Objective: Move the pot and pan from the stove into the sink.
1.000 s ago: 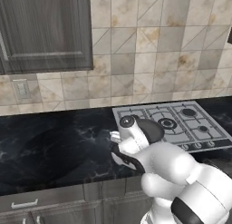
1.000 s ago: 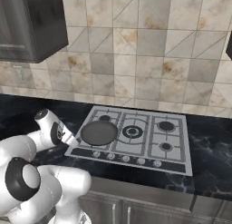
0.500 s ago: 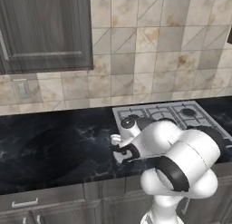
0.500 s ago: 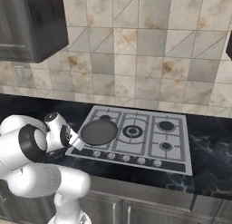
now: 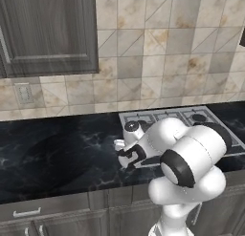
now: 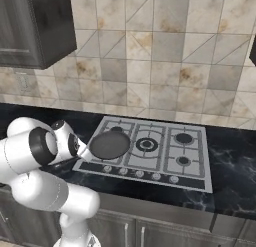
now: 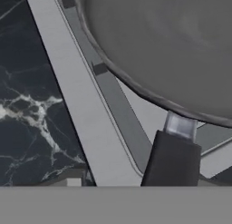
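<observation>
Change: since one second ago the elbow and forearm have swung round, while the hand has stayed near the front left corner of the stove (image 6: 150, 148).
Pan: the pan (image 6: 110, 144) sits on the front left burner; its dark handle (image 7: 172, 162) points off the stove's left edge toward the arm.
Claw: the claw (image 6: 82, 150) is just beside the handle's end; from the pictures I cannot tell how far open it is, or whether it grips.
Counter: black marbled counter (image 5: 57, 154) lies left of the stove.
</observation>
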Motion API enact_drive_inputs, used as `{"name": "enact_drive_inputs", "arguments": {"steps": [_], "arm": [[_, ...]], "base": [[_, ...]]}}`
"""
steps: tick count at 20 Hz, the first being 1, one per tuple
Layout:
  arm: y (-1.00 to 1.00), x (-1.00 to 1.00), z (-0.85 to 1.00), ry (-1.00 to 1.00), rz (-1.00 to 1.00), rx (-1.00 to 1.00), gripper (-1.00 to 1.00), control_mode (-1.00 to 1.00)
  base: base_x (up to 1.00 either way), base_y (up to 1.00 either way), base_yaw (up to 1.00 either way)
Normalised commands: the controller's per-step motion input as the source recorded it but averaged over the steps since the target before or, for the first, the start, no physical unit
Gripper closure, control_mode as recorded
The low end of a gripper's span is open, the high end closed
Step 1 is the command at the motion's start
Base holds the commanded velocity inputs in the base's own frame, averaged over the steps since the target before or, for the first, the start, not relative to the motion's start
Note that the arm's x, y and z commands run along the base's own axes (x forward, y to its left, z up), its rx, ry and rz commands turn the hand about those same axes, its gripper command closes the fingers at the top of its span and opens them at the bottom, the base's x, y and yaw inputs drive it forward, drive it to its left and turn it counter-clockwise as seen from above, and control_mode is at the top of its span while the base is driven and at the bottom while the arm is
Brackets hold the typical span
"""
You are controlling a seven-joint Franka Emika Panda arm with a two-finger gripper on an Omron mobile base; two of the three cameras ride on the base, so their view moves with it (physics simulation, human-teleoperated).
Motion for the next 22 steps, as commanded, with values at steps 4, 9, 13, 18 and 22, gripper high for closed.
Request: {"name": "enact_drive_inputs", "arguments": {"steps": [4,9,13,18,22], "arm": [[-0.02,-0.04,0.05,-0.02,-0.01,0.01,1.00,-1.00],[-0.09,-0.10,0.54,-0.06,-0.05,0.08,1.00,-1.00],[-0.09,-0.06,0.79,-0.02,-0.08,0.11,1.00,-1.00],[-0.10,-0.14,0.87,0.00,-0.09,0.10,1.00,-1.00],[-0.16,-0.40,0.84,0.02,-0.07,0.08,1.00,-1.00]], "base": [[0.00,0.00,0.00],[0.00,0.00,0.00],[0.00,0.00,0.00],[0.00,0.00,0.00],[0.00,0.00,0.00]]}}
